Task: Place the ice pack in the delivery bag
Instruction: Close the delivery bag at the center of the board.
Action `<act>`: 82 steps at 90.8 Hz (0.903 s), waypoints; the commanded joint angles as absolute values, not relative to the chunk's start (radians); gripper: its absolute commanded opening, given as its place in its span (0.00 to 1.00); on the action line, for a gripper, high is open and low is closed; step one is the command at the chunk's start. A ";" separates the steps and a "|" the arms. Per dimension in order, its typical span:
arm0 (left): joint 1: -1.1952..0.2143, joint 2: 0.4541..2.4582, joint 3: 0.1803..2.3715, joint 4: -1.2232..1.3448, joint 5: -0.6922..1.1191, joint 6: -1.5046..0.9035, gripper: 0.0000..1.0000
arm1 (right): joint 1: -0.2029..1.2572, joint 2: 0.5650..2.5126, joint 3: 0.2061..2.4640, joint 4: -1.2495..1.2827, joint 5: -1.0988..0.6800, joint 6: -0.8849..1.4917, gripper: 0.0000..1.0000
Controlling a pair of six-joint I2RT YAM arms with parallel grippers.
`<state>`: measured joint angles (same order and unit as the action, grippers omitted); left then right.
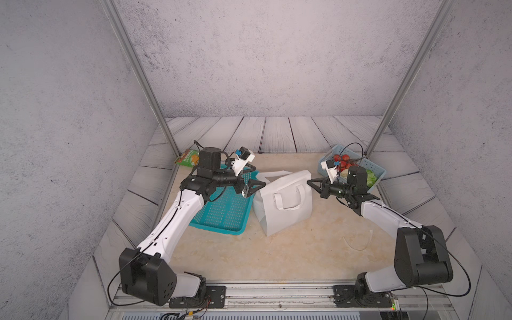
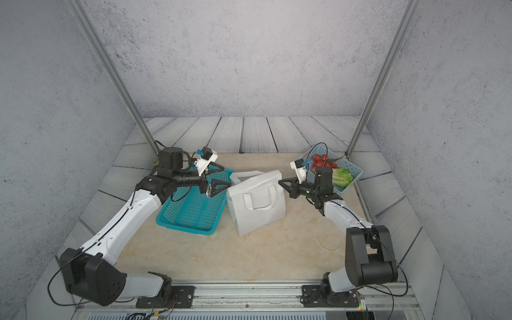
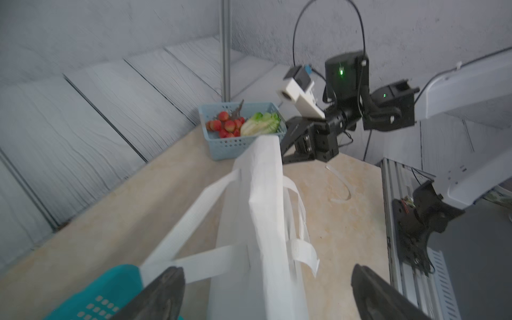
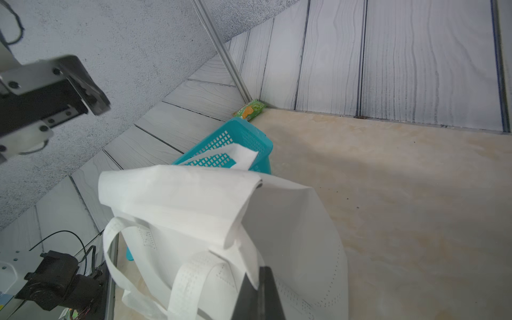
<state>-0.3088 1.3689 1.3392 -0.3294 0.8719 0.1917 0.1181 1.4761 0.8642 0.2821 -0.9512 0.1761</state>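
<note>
- Right jaws pressed together at the delivery bag's (image 1: pixel 285 205) upper corner, apparently pinching the rim to steady it;
- Left jaws spread wide and empty, just beside the bag's opposite end, above the teal basket (image 1: pixel 224 210);
- Ice pack visible nowhere; the bag stands on the bench (image 1: pixel 277 255), its folded top hiding the inside.

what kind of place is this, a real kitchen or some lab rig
Most likely a robot lab booth staged for grocery packing: two robot arms mounted on a metal rail, stone-look walls, and a white bag near a basket of produce.
</note>
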 commanded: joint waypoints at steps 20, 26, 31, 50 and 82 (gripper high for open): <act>-0.498 1.865 1.863 -0.627 0.612 0.144 1.00 | 0.130 1.557 0.950 0.249 -0.966 0.223 0.00; -0.513 1.932 1.905 -0.656 0.605 0.147 1.00 | 0.133 1.564 0.968 0.226 -0.966 0.225 0.00; -0.522 1.975 1.933 -0.664 0.606 0.139 0.99 | 0.135 1.569 0.976 0.213 -0.964 0.222 0.00; -0.547 2.053 2.007 -0.662 0.628 0.084 0.96 | 0.158 1.597 1.010 0.145 -0.942 0.191 0.00; -0.549 2.091 2.038 -0.731 0.682 0.065 0.82 | 0.180 1.693 1.115 0.140 -0.916 0.239 0.00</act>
